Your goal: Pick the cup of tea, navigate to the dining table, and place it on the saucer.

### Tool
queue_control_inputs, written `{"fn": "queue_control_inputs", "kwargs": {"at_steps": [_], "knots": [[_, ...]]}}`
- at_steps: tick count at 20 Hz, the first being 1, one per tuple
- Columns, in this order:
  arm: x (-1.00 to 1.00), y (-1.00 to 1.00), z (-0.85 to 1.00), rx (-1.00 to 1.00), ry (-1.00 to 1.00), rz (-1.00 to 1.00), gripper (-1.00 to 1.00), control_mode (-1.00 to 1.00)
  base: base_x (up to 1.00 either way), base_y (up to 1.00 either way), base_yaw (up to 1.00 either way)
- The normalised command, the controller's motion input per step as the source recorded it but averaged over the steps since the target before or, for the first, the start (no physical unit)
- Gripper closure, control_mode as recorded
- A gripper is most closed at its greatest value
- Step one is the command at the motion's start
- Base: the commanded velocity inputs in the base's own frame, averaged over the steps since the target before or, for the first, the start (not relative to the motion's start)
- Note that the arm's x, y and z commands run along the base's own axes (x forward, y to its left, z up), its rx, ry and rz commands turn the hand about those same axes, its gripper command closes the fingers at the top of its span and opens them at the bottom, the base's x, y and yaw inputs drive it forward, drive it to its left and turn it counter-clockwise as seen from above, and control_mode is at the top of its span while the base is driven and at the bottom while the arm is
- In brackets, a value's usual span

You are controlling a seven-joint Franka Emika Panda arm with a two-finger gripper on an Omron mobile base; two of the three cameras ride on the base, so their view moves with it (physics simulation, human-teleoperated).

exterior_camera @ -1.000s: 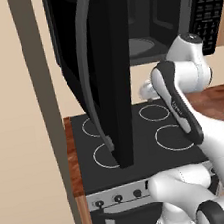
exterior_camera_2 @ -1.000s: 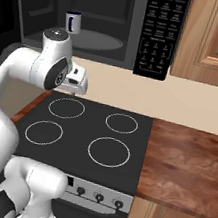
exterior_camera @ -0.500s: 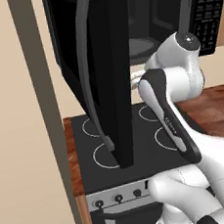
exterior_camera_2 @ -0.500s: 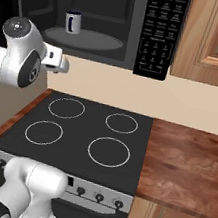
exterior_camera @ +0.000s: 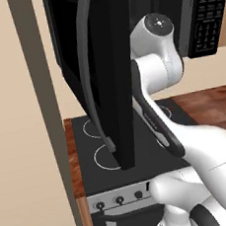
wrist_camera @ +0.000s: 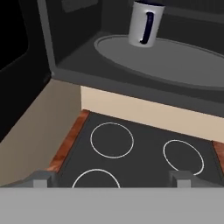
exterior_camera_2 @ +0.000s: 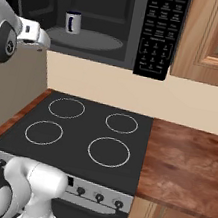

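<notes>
Hand view shows the gripper [wrist_camera: 112, 178] spread wide and empty, its two small grey finger tips [wrist_camera: 41, 177] far apart at the bottom, poised above the matte black stovetop [wrist_camera: 144, 164]. Ahead and higher sits the cup of tea [wrist_camera: 145, 22], one small grey cylinder with a dark handle facing the camera, well apart from the tips. It stands near the back left of the round grey turntable [wrist_camera: 175, 61] inside the open microwave [exterior_camera_2: 96, 17]. Four thin white burner rings [exterior_camera_2: 108, 151] mark the cooktop in the right base view. One glossy reddish wood counter [exterior_camera_2: 187, 165] adjoins the stove.
</notes>
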Motion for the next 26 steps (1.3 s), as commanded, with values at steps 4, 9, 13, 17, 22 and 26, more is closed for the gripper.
{"fn": "queue_control_inputs", "kwargs": {"at_steps": [4, 9, 13, 17, 22, 26], "knots": [[0.04, 0.10, 0.08, -0.02, 0.00, 0.00, -1.00, -1.00, 0.00, 0.00, 0.00], [0.02, -0.40, 0.00, 0.20, -0.07, -0.03, -1.00, -1.00, 0.00, 0.00, 0.00], [0.03, -0.48, 0.00, 0.29, -0.04, -0.06, -1.00, -1.00, 0.00, 0.00, 0.00], [0.21, -0.25, 0.00, 0.28, -0.02, -0.06, -1.00, -1.00, 0.00, 0.00, 0.00], [0.57, 0.08, 0.21, 0.08, -0.07, -0.04, -1.00, -1.00, 0.00, 0.00, 0.00], [0.52, 0.23, 0.38, -0.01, -0.07, 0.00, -1.00, -1.00, 0.00, 0.00, 0.00]]}}
